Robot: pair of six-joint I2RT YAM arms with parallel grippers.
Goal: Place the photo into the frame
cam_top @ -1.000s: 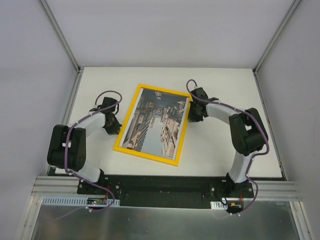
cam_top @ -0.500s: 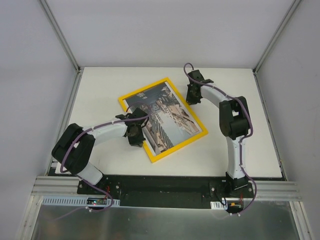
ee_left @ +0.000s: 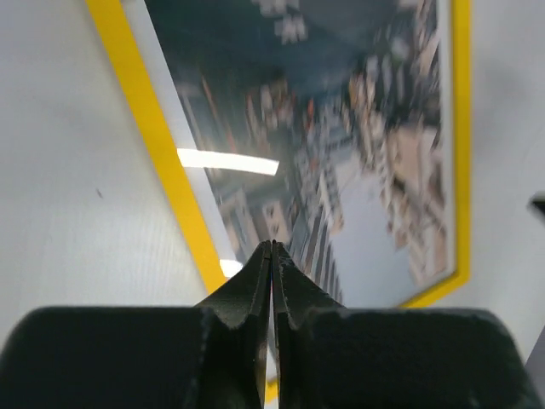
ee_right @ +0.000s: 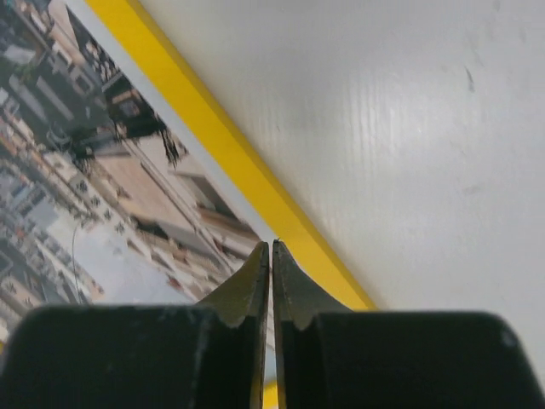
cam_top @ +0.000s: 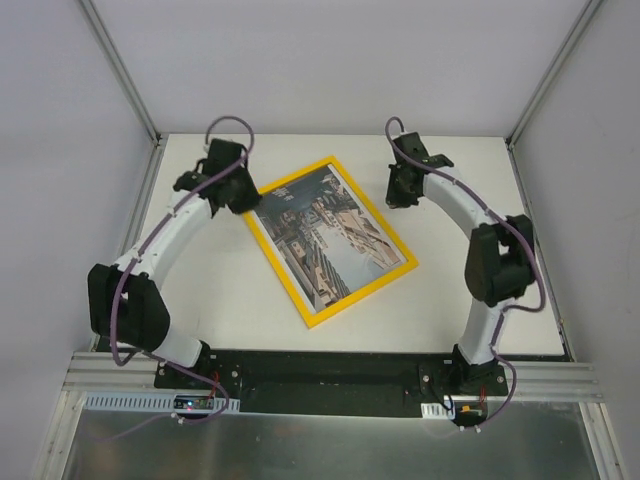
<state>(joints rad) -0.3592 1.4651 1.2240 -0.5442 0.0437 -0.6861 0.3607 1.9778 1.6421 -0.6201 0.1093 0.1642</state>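
Observation:
The frame (cam_top: pixel 362 292) lies flat and slanted on the white table, yellow side up. The photo (cam_top: pixel 330 235), a city street print, sits inside its border. My left gripper (cam_top: pixel 243 200) is shut and empty, well above the frame's far-left corner. In the left wrist view its tips (ee_left: pixel 272 244) hover over the photo (ee_left: pixel 341 170), just inside the yellow border (ee_left: pixel 156 136). My right gripper (cam_top: pixel 398 198) is shut and empty beside the frame's far-right edge. Its tips (ee_right: pixel 271 244) sit above the bare table, just right of the yellow border (ee_right: pixel 234 158).
Metal posts (cam_top: pixel 120 70) and grey side walls close in the table at left and right. A black rail (cam_top: pixel 320 365) with both arm bases runs along the near edge. Bare white table (cam_top: pixel 470 170) surrounds the frame.
The frame with the photo has turned counterclockwise and now lies slanted. My left arm swept from the frame's left side to its far-left corner. The right gripper shifted slightly right.

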